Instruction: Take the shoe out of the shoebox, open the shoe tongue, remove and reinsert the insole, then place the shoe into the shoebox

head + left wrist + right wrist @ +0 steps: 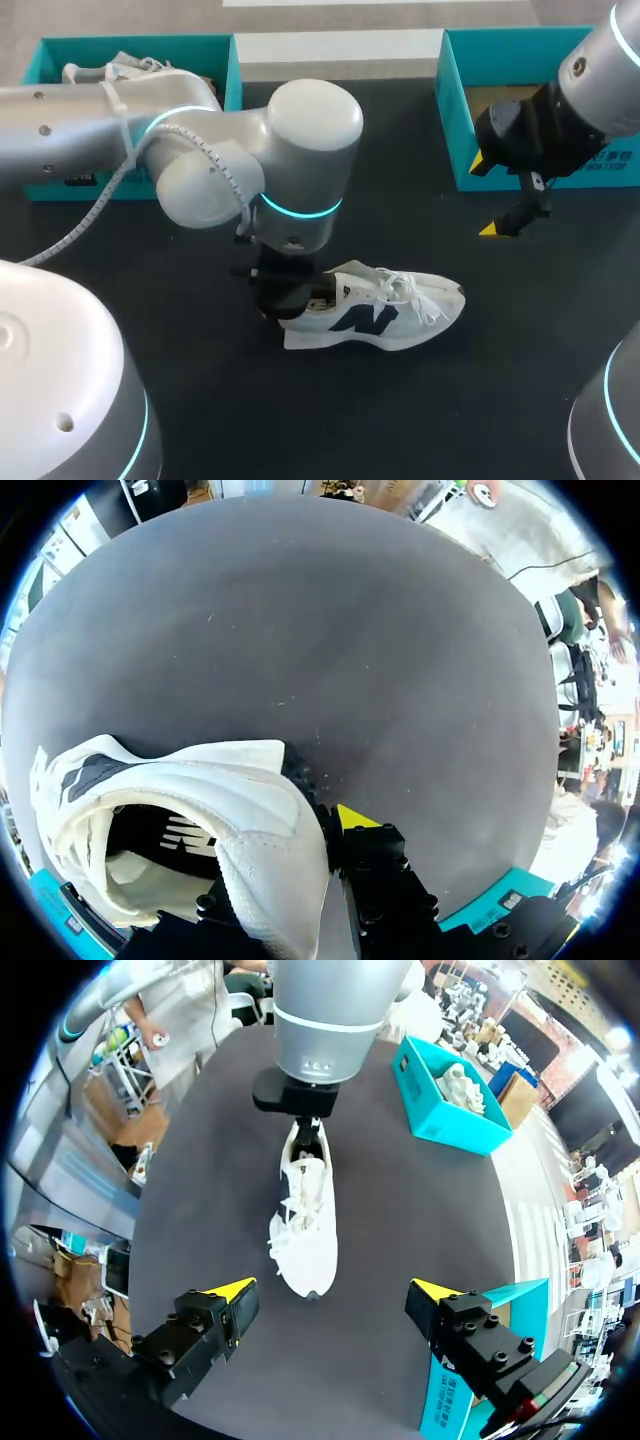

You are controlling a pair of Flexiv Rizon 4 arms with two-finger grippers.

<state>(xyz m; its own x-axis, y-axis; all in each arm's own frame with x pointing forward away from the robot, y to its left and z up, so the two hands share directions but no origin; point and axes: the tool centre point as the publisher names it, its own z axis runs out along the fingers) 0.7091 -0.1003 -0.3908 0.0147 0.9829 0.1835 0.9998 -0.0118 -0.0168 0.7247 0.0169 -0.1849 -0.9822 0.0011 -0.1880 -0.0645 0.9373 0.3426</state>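
The shoe (385,315) lies on its sole mid-worktop, toe toward the right edge, out of the box (455,120); the left pincer (295,300) appears clamped on its heel collar, one finger outside, the other seemingly inside. The right pincer (332,1288) hangs open and empty near the far right corner. Opening the tongue (303,1163) looks next; that calls for the left pincer to open and let go of the heel first while the right stays still.

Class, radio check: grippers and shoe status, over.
Left gripper jaws shut on shoe heel. Right gripper jaws open, clear of shoe. Shoe on table. No obstruction seen.
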